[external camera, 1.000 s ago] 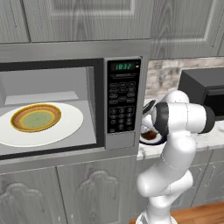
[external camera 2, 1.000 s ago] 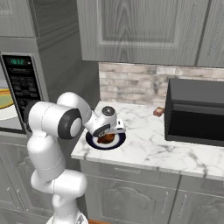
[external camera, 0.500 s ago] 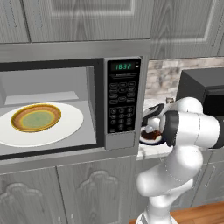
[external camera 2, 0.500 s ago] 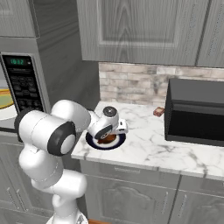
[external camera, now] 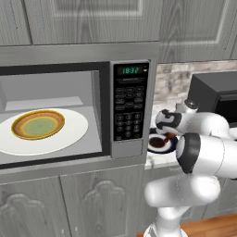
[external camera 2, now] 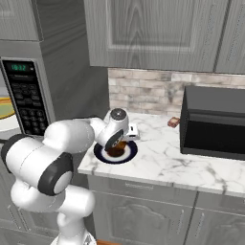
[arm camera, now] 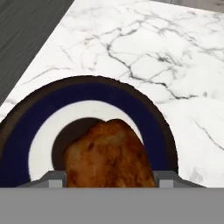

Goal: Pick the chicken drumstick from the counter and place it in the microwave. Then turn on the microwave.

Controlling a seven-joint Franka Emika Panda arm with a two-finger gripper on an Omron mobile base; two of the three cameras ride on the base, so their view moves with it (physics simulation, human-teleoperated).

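Gripper: down over the plate, jaws wide, one either side of the chicken drumstick; gripping it
Drumstick: between the jaws, just above the blue-ringed plate on the counter
Microwave: door open; bowl on the turntable

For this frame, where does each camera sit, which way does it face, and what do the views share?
Left base view: behind the arm to its left, facing the open microwave; the white arm rises at lower right.
Right base view: behind to its right, facing the counter and black box appliance; the arm rises at lower left.
Hand view: on the hand, looking down at the chicken drumstick just above a blue-rimmed plate.
All three share the plate and drumstick.
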